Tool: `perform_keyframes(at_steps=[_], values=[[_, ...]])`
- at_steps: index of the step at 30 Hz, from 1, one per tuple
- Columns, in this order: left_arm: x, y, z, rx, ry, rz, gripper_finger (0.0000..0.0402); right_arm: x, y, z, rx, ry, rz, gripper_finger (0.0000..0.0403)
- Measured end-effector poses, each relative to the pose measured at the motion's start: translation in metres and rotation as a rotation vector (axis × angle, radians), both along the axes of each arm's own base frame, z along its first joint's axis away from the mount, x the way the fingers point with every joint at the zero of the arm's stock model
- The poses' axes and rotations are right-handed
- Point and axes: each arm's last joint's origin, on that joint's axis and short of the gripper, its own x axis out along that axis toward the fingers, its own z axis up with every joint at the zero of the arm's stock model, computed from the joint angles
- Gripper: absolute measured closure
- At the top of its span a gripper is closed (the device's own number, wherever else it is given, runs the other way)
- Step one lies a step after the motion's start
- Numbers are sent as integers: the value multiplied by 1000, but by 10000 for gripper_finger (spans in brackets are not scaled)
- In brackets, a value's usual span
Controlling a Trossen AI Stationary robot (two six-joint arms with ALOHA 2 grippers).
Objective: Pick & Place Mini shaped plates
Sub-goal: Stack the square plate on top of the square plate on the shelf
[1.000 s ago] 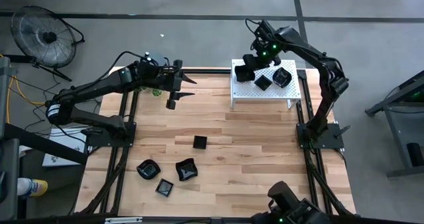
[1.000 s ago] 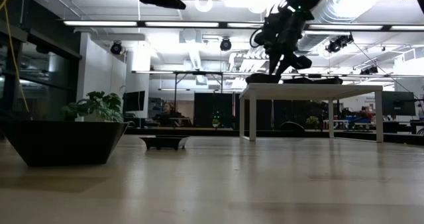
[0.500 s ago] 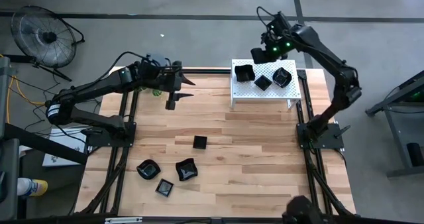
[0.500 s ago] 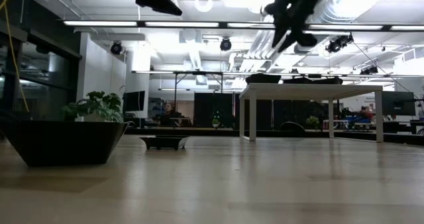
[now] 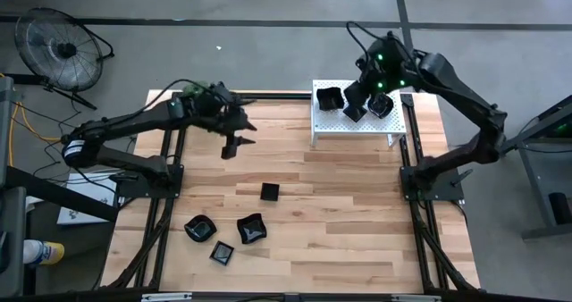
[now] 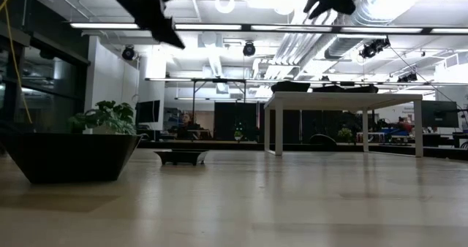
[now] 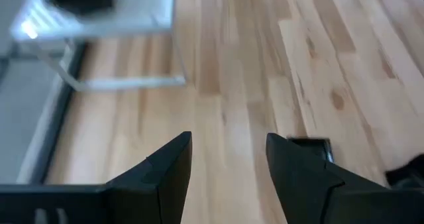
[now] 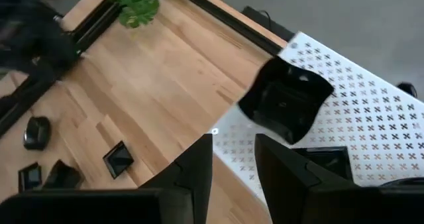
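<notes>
Right claw (image 5: 362, 95) has let go of the square plate (image 5: 330, 97) it was lowering a second ago; that plate now sits on the white perforated rack (image 5: 344, 123), at the corner nearest the left arm, and the claw hangs empty above the rack with its fingers partly apart. In the right wrist view the same plate (image 8: 286, 99) lies free on the rack (image 8: 377, 144), clear of both fingers. Two more plates (image 5: 368, 107) sit beside it, so three are delivered.

Left claw (image 5: 234, 141), partly open and empty, has swung down and inward over the desk (image 5: 357, 213) from its spot near the far edge, pointing toward the plates that remain. Four of these lie on the desk: a small square plate (image 5: 269, 192) alone in the middle, and a cluster of three (image 5: 222, 238) nearer the front. The left wrist view shows the small square plate (image 7: 311, 144) just ahead of its fingers, so the left arm looks set to take that one next.
</notes>
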Motion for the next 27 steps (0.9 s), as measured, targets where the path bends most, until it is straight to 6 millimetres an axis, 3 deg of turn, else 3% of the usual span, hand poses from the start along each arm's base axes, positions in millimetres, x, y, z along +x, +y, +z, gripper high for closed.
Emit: perform_keyframes(at_steps=[6,15,27], values=[[4,-18,-28,-120,86,117,212,-2,36,11,-73,-1,63,295],[6,-46,-47,-235,125,375,212,-18,82,17,-165,87,114,295],[20,-76,-84,-581,256,628,213,-19,128,16,-206,107,218,295]])
